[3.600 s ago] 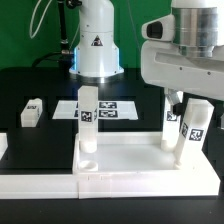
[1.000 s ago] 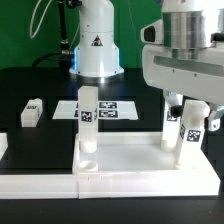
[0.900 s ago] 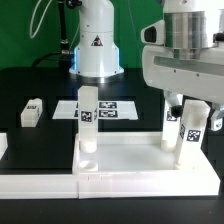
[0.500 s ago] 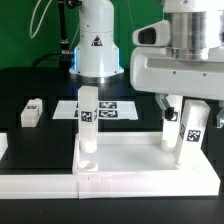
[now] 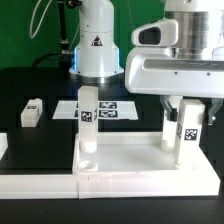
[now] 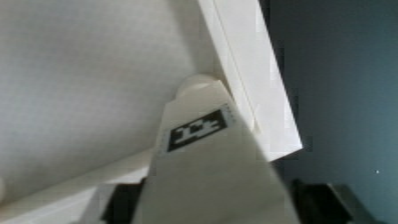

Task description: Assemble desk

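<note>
The white desk top (image 5: 130,160) lies flat as a rimmed tray near the front. One white leg (image 5: 88,118) stands upright in its corner on the exterior view's left. A second tagged leg (image 5: 187,130) stands upright in the corner on the exterior view's right. My gripper (image 5: 187,108) comes straight down over this second leg and is closing around its upper part. In the wrist view the leg (image 6: 205,130) runs between my fingers, with my gripper (image 6: 217,205) around it, and its foot meets the tray floor (image 6: 89,80) beside the rim (image 6: 240,50).
A loose white leg (image 5: 32,112) lies on the black table at the exterior view's left. The marker board (image 5: 110,110) lies behind the tray. A low white border strip (image 5: 40,180) runs along the front. The robot base (image 5: 97,45) stands at the back.
My hand has turned about its vertical axis while staying on the right leg; its housing now swings wider toward the exterior view's left. The leg's tag has shifted slightly left.
</note>
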Action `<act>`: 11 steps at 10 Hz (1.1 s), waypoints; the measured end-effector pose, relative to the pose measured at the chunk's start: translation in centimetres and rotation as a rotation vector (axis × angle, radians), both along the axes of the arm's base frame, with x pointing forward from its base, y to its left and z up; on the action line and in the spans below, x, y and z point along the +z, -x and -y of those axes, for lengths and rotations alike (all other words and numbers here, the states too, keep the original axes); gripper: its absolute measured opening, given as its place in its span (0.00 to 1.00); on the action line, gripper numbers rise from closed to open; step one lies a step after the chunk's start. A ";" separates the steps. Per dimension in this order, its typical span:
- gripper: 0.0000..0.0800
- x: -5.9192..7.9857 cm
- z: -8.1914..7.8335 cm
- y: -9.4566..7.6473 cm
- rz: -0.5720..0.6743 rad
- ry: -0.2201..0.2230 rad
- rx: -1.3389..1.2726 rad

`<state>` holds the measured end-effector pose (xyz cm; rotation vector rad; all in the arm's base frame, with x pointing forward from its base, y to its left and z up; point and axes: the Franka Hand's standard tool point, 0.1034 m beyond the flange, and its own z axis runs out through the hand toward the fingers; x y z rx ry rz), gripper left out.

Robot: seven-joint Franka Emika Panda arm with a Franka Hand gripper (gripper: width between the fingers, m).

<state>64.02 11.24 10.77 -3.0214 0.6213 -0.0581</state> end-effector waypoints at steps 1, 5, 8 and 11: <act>0.36 0.0 0.1 0.0 -0.003 -0.003 -0.062; 0.36 -0.1 0.1 0.0 -0.013 -0.020 -0.404; 0.36 -0.3 0.8 0.1 -0.031 -0.125 -1.023; 0.37 -0.4 1.0 0.4 -0.039 -0.176 -1.257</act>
